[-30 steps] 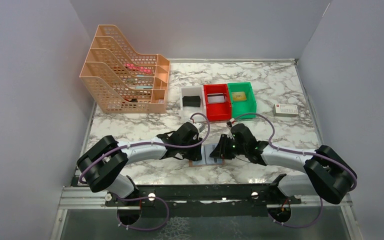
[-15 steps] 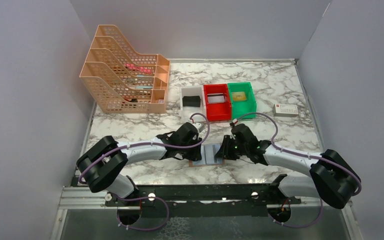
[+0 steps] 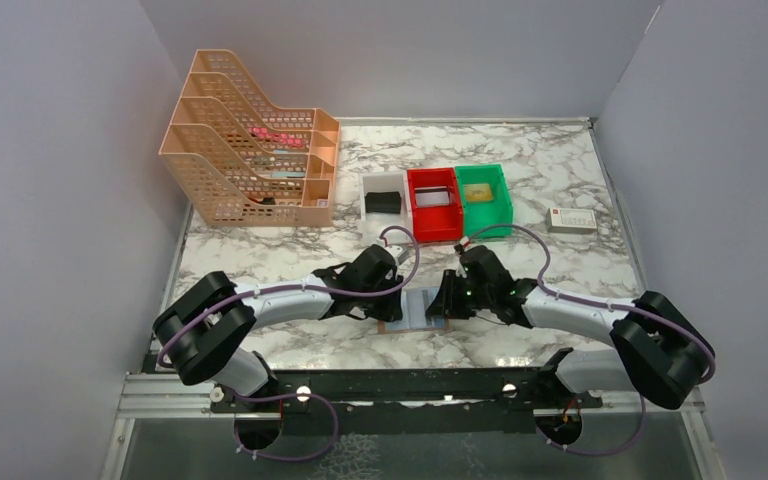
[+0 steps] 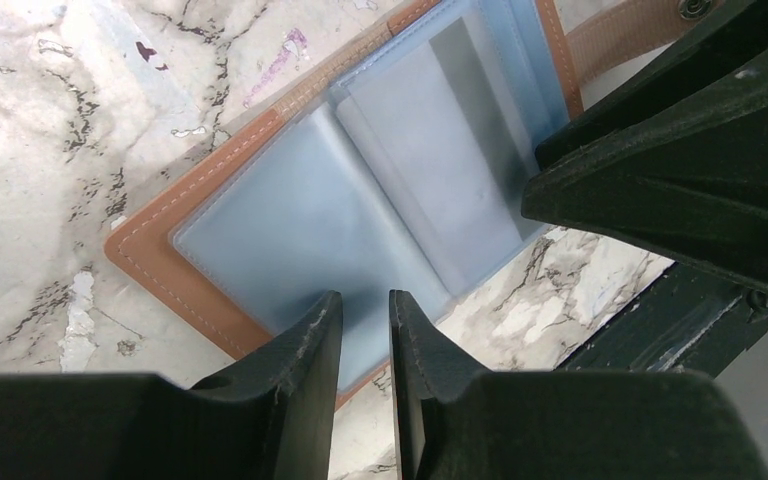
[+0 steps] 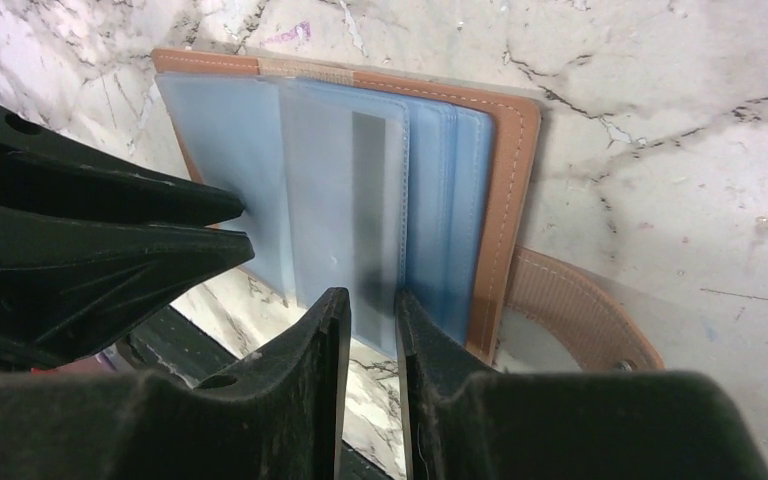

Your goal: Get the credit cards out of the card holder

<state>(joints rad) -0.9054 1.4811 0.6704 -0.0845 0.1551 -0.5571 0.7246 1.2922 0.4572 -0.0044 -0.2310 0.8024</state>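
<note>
The card holder (image 3: 415,308) lies spread open at 6 o'clock on the table (image 3: 290,260), close to the near edge, pale blue sleeves (image 4: 300,220) up; in the right wrist view its snap tab (image 5: 570,310) trails toward 4 o'clock. The left gripper (image 4: 365,330) stands at the holder's 9 o'clock, fingers a narrow slit apart over the left leaf's edge, clamped on nothing visible. The right gripper (image 5: 368,312), at 3 o'clock, is likewise nearly together, over a sleeve where a dark strip (image 5: 366,200) shows, perhaps a credit card; none is plainly out.

Risks, as I judge them: the right fingers may nip sleeve and card together and drag the whole holder, since the left tips seem to have only slick plastic to bear on; the grippers are near enough to knock each other.
</note>
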